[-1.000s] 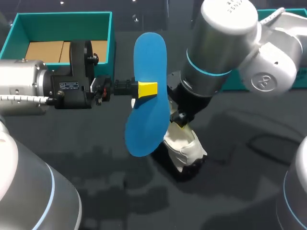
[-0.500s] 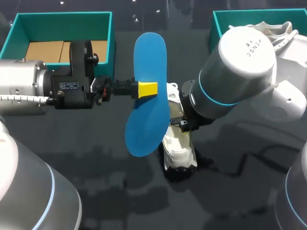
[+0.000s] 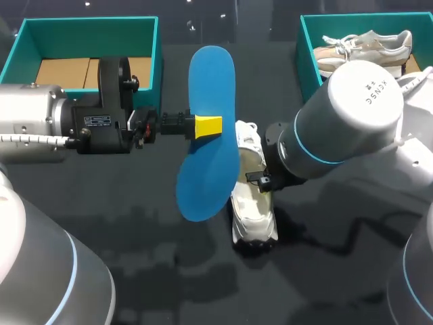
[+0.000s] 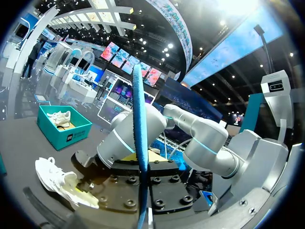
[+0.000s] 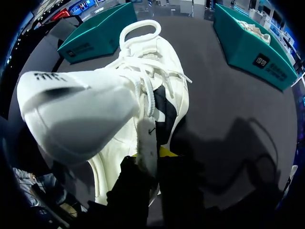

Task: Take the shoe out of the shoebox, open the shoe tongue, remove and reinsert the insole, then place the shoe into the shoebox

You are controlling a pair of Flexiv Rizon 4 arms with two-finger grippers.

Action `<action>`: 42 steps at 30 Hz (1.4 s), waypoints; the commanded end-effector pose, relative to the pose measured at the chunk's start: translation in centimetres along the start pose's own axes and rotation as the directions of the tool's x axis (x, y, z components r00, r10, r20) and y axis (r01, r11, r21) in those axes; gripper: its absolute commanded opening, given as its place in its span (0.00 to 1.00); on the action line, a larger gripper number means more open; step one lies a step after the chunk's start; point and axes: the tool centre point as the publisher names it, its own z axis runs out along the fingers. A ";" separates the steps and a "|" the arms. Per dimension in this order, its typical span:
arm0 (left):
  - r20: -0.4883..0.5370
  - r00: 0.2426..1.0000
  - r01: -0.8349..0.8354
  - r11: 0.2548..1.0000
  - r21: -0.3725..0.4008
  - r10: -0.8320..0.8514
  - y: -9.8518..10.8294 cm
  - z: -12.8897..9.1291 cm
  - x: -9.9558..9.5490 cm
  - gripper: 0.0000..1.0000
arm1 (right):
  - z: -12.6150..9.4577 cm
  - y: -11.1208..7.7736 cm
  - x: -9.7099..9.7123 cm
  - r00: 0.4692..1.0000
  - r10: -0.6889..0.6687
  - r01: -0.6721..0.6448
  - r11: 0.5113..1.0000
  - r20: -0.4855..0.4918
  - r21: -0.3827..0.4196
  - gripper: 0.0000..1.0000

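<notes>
While the white lace-up shoe (image 3: 252,203) lies on the dark table (image 3: 169,271) near its middle, outside both boxes, the right gripper (image 5: 150,160) pinches a white edge of its upper beside the laces. The wrist view shows the fabric caught between the fingers. Just beside the shoe, raised off the table, hangs the flat blue insole (image 3: 206,162). The left gripper (image 3: 208,126) clamps it near its waist, with one yellow tip flat on the near face. The far finger shows in the left wrist view, and the insole rests on nothing else, so I judge it held from both sides.

The reinsertion looks risky. The thin pinch could let the insole swivel or slip once its end meets the shoe's opening. Its end may also snag on the tongue or laces and buckle. The shoe is held by only a soft edge, so a push could tip it or slide it. The two arms are close enough to knock together.

I count one shoe on the table and one insole. There are two teal boxes: the left box (image 3: 81,24) holds brown cardboard (image 3: 64,71), and the right box (image 3: 308,47) holds at least one beige sneaker (image 3: 369,46).
</notes>
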 end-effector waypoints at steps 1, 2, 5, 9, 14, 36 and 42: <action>0.003 1.000 -0.001 1.000 0.003 0.001 -0.1 0.2 0.2 0.00 | 0.7 0.5 0.1 1.000 0.003 -0.003 0.999 0.007 0.039 0.00; 0.003 1.000 -0.001 1.000 0.003 0.001 -0.1 0.2 0.2 0.00 | 0.9 0.5 0.1 1.000 0.003 -0.003 0.999 0.012 0.051 0.00; 0.003 1.000 -0.001 1.000 0.003 0.001 -0.1 0.2 0.2 0.00 | 1.1 0.4 0.1 1.000 0.001 -0.002 0.997 0.012 0.074 0.00; 0.003 1.000 -0.001 1.000 0.003 0.001 -0.1 0.2 0.2 0.00 | 1.6 0.3 0.1 1.000 0.005 -0.005 0.996 0.002 0.093 0.00; 0.003 1.000 -0.001 1.000 0.003 0.001 -0.1 0.2 0.2 0.00 | 2.7 -0.2 0.0 0.999 0.018 -0.015 0.992 -0.030 0.122 0.00; 0.003 1.000 -0.001 1.000 0.003 0.001 -0.1 0.2 0.2 0.00 | 4.3 -0.9 -0.1 0.997 0.038 -0.026 0.983 -0.061 0.181 0.15; 0.003 1.000 -0.001 1.000 0.003 0.001 -0.1 0.2 0.2 0.00 | 3.1 -0.7 -0.1 0.999 0.038 -0.032 0.985 -0.033 0.170 0.93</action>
